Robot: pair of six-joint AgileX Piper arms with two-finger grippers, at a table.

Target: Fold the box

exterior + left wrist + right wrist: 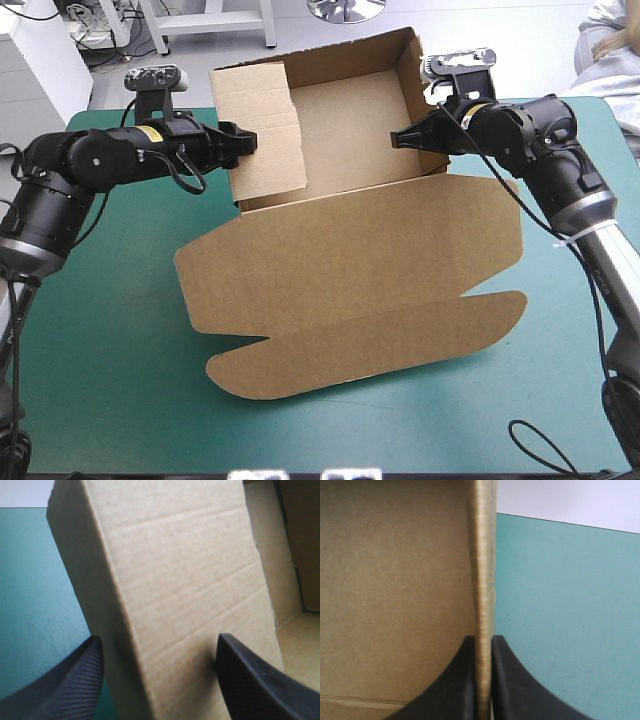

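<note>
Two black fin-fingered grippers work the brown corrugated-board box (350, 270), which sits toward the far middle of the teal-green table cover (110, 340). The right gripper (395, 138) (483, 639) is pinching the upright right wall (418, 75) at its top edge. The left gripper (247, 140) (159, 639) stands spread, its fingers (75, 680) astride the inward-leaning left wall panel (262, 130) without clamping it. To do this well, I judge, the right should steady its wall while the left presses the panel down until it tucks. The open tray (345, 130) holds nothing, and the lid (370, 340) lies flat toward the near edge.

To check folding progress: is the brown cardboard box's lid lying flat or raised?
Flat: the brown cardboard lid lies spread open on the teal-green table cover.
</note>
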